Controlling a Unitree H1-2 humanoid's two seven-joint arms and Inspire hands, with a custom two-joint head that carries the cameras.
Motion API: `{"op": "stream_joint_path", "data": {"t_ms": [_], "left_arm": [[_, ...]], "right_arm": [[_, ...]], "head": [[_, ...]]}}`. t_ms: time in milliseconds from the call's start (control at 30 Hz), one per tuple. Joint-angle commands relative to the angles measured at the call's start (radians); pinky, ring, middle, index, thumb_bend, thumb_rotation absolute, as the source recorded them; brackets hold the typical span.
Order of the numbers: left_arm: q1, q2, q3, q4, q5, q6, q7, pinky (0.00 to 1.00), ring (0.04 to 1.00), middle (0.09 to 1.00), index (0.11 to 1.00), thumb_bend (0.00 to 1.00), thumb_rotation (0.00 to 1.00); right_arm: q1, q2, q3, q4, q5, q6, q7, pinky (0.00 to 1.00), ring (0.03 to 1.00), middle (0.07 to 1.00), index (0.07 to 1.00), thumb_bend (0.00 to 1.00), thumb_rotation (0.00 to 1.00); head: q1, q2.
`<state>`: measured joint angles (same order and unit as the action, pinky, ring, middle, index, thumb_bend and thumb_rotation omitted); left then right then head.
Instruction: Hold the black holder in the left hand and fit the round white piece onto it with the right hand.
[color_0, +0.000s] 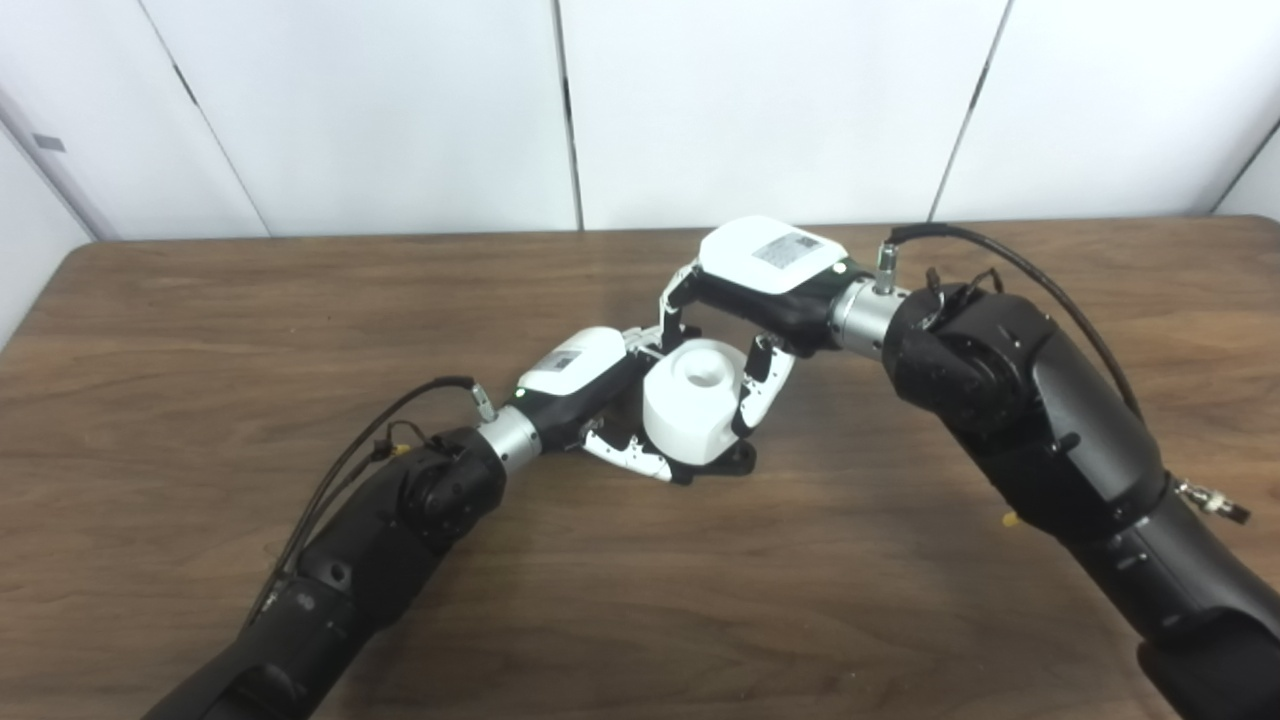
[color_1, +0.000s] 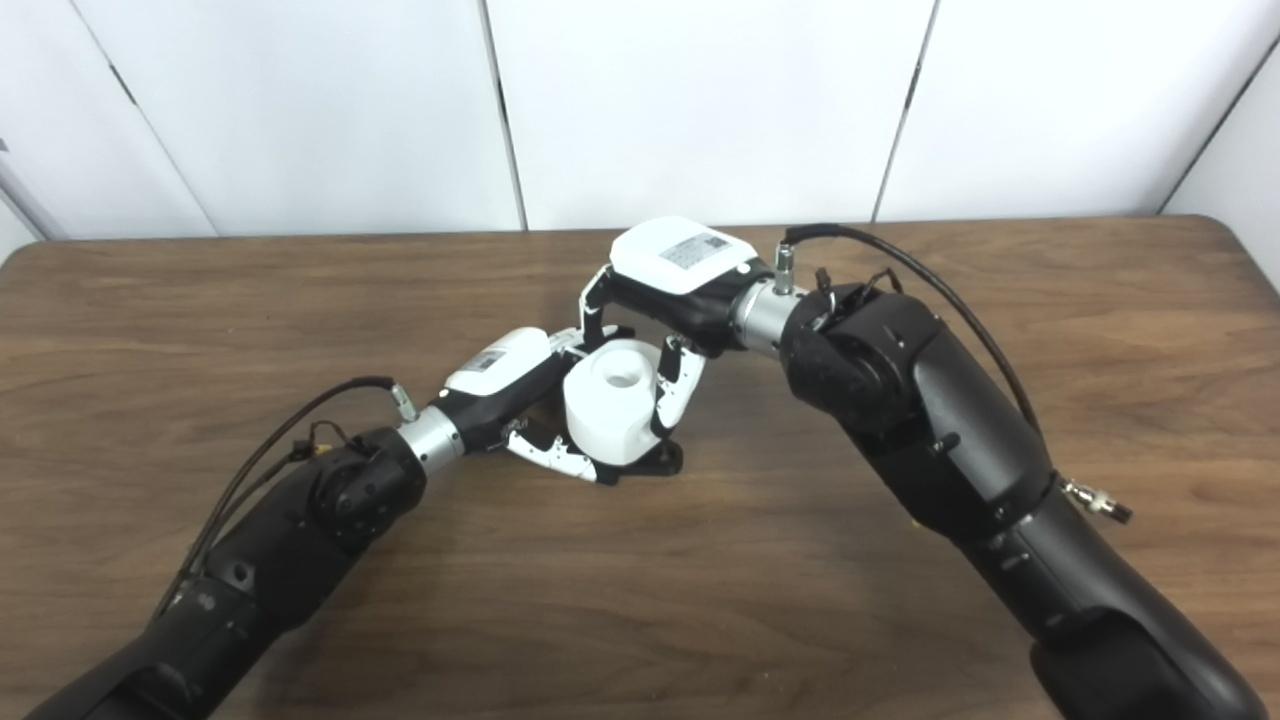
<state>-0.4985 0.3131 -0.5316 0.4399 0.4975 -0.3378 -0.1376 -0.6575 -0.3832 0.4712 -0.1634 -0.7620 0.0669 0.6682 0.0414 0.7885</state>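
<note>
Both hands meet mid-table: left hand (color_0: 590, 385) grips one black holder (color_0: 735, 462), right hand (color_0: 765, 275) grips one round white piece (color_0: 692, 400).

Bright, even light; slightly soft focus.

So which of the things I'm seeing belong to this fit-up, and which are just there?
In the job:
- round white piece
- black holder under it
- left hand, gripping low
- right hand, fingers around the piece

Just there:
- wooden table
- white wall panels
</note>
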Motion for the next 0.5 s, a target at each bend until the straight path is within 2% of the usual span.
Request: {"op": "stream_joint_path", "data": {"t_ms": [0, 467], "left_arm": [[0.048, 0.028, -0.038, 0.029, 0.050, 0.049, -0.095, 0.95, 0.970, 0.965, 0.479, 0.52, 0.07], [0.046, 0.028, -0.039, 0.029, 0.051, 0.049, -0.097, 0.95, 0.970, 0.968, 0.479, 0.52, 0.08]], "right_arm": [[-0.013, -0.027, -0.008, 0.000, -0.024, -0.009, 0.003, 0.86, 0.795, 0.738, 0.479, 0.52, 0.14], [-0.011, -0.029, -0.011, 0.000, -0.013, -0.011, 0.010, 0.85, 0.784, 0.733, 0.481, 0.52, 0.15]], "head": [[0.000, 0.001], [0.001, 0.004]]}}
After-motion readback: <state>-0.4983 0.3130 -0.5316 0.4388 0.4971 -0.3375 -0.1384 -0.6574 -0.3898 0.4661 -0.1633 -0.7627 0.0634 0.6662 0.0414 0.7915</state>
